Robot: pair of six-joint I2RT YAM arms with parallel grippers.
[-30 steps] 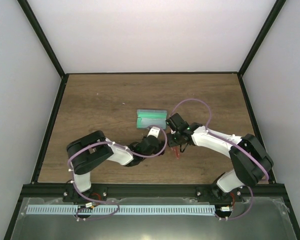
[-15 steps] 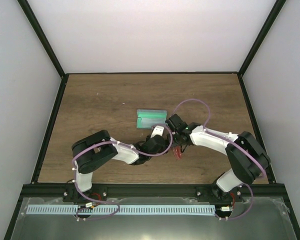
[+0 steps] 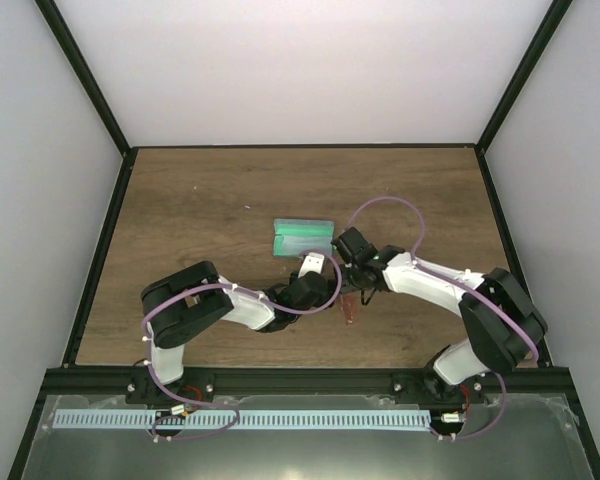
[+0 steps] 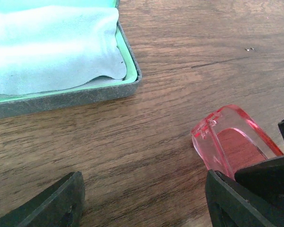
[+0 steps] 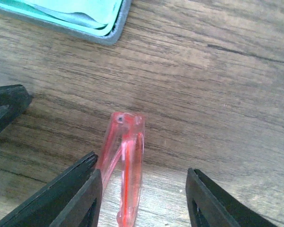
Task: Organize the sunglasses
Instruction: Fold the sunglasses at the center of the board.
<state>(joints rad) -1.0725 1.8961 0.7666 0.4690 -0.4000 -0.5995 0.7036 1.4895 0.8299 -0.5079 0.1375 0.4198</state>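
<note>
The sunglasses [image 3: 348, 309] are a folded pair with a clear red frame, resting on the wood in front of the case. In the right wrist view the sunglasses [image 5: 126, 165] stand between my right gripper's [image 5: 142, 198] open fingers, against the left finger [image 5: 73, 196]. In the left wrist view the sunglasses [image 4: 227, 142] lie by the right finger [image 4: 236, 201] of my open left gripper [image 4: 142, 203], which is empty. From above, the left gripper [image 3: 325, 288] and right gripper [image 3: 352, 294] are close together.
The blue-grey case [image 3: 302, 238] lies open behind both grippers, green inside, with a pale blue cloth [image 4: 52, 45] in it. Its rim [image 4: 85, 97] is just ahead of the left gripper, and a corner [image 5: 116, 30] shows in the right wrist view.
The left gripper is still beside the right gripper. The sunglasses have shifted slightly toward the near edge and a little left.
</note>
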